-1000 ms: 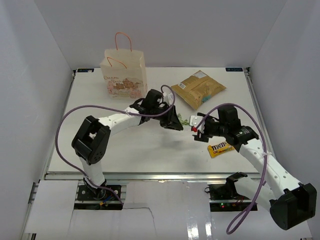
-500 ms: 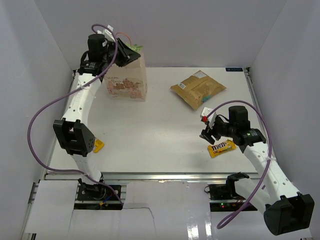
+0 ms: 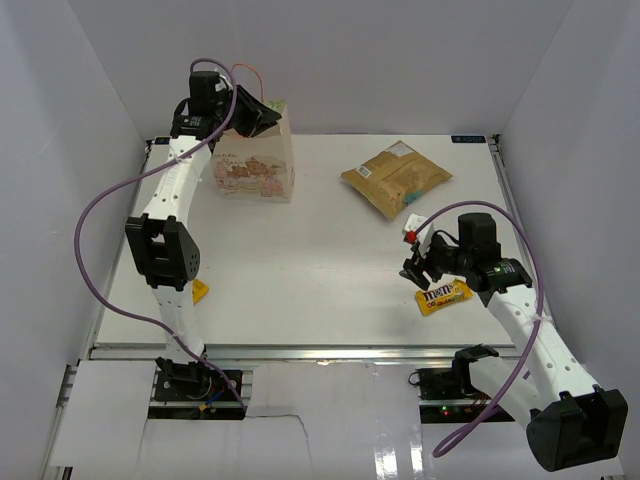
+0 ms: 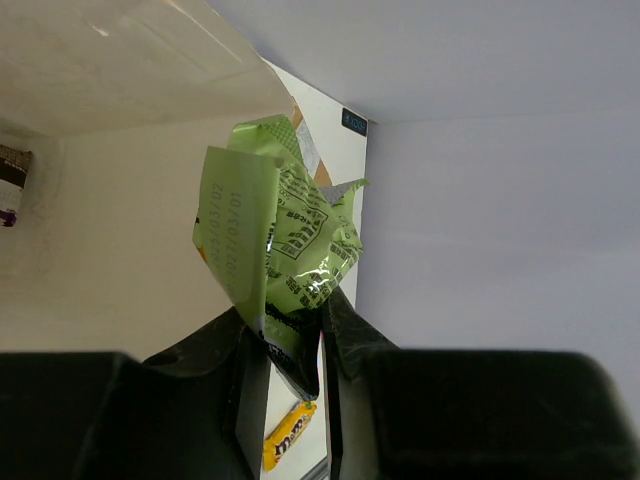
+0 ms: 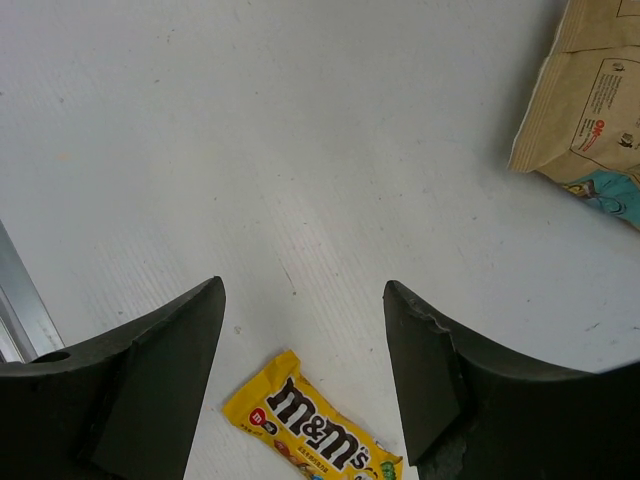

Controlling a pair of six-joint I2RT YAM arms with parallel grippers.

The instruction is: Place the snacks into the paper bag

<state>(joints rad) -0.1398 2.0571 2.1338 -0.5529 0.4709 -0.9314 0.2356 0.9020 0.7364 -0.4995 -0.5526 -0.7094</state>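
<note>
My left gripper point(image 3: 258, 115) is at the open top of the cream paper bag point(image 3: 255, 170) at the back left. It is shut on a small green packet point(image 4: 285, 240), which hangs over the bag's pale inside point(image 4: 120, 200). A dark wrapper point(image 4: 10, 175) shows deep in the bag. My right gripper point(image 3: 420, 265) is open and empty, low over the table, with the yellow M&M's packet point(image 5: 315, 435) lying between and just past its fingers point(image 5: 160, 350). The packet also shows in the top view point(image 3: 443, 296). The tan crinkly pouch point(image 3: 397, 177) lies flat at the back right.
A small yellow-orange packet point(image 3: 198, 291) lies near the table's left front, beside the left arm. White walls enclose the table on three sides. The tan pouch's corner point(image 5: 590, 90) shows at the upper right of the right wrist view.
My left arm carried the green packet from the table's middle up to the bag's top, then shifted slightly over it. My right gripper moved only a little, staying above the M&M's packet.
</note>
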